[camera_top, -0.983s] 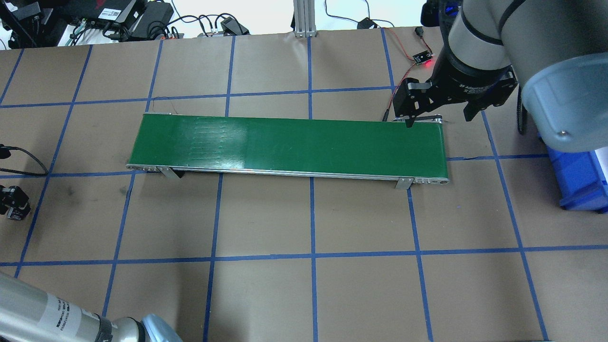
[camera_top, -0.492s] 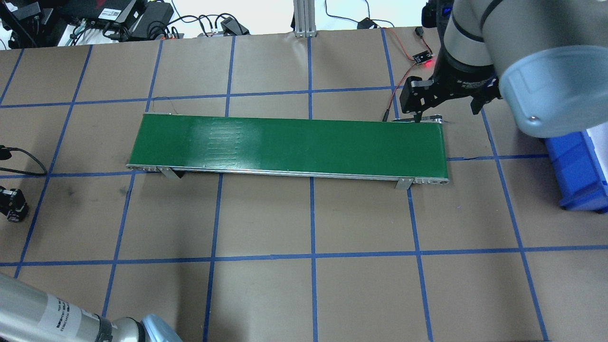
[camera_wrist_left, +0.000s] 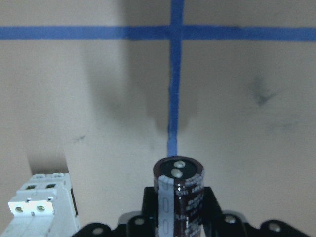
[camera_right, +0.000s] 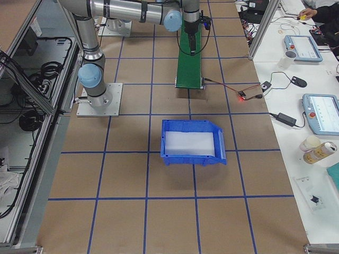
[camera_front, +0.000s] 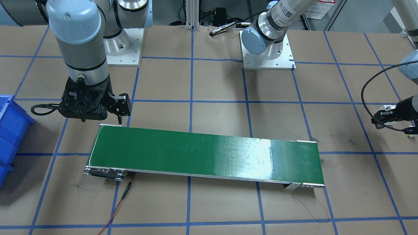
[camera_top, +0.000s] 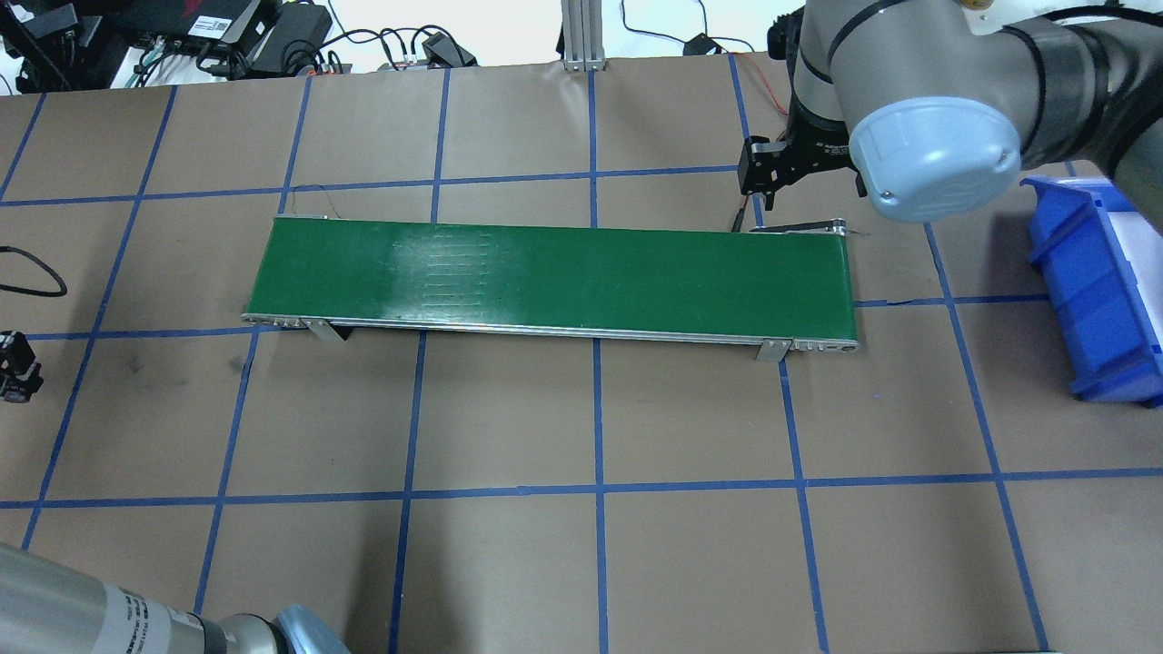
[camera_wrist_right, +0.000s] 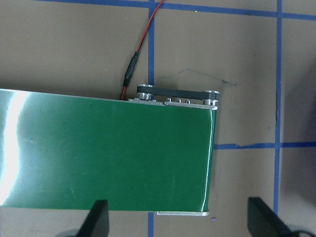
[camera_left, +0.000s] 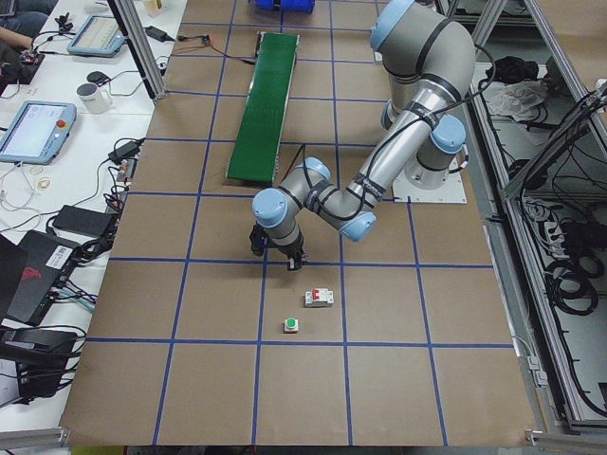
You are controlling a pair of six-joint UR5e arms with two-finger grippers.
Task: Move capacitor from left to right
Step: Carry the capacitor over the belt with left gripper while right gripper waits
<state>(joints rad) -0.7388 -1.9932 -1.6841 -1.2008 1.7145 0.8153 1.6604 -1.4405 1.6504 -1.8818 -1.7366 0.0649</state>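
In the left wrist view the capacitor (camera_wrist_left: 178, 195), a stubby dark purple cylinder with a pale stripe and silvery top, stands upright between the fingers of my left gripper (camera_wrist_left: 178, 219), which is shut on it just above the brown table. The left gripper also shows at the left edge of the overhead view (camera_top: 16, 363) and at the right edge of the front view (camera_front: 392, 116). My right gripper (camera_wrist_right: 180, 222) is open and empty, above the right end of the green conveyor belt (camera_top: 554, 277), by its far edge (camera_top: 804, 177).
The white circuit breaker (camera_wrist_left: 42, 210) stands just left of the held capacitor; the left side view shows it (camera_left: 319, 298) with a small green-and-white piece (camera_left: 292, 325) nearby. A blue bin (camera_top: 1099, 291) sits beyond the belt's right end. A red wire and sensor board (camera_right: 242, 95) lie there too.
My right arm has swung toward the table's far side, uncovering more of the blue bin. The left gripper has shifted slightly at the overhead view's left edge.
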